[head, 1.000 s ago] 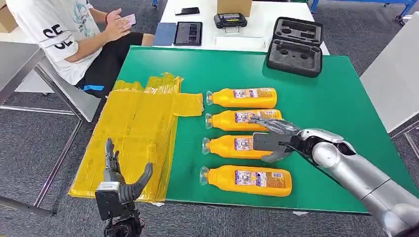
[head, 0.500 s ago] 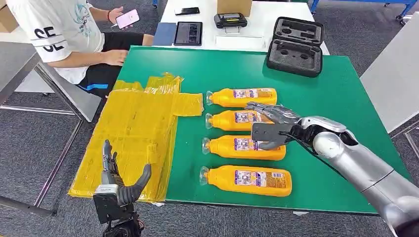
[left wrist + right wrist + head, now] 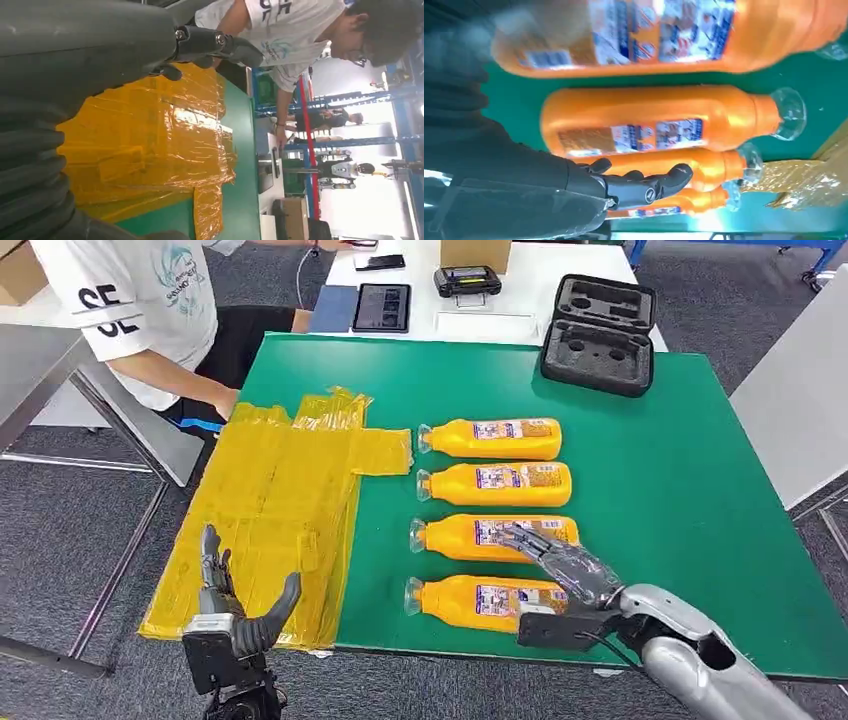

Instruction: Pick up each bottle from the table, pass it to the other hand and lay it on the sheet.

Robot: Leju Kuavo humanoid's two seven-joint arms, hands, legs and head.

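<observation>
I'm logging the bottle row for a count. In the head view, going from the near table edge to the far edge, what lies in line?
Nearest orange plastic bottle, close to the right hand → second orange bottle → third orange bottle → fourth orange bottle → black foam-lined case.

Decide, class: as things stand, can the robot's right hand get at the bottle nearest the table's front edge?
Probably yes. The right hand hovers open close to the nearest bottle, and nothing lies between them; the next bottle lies apart.
</observation>
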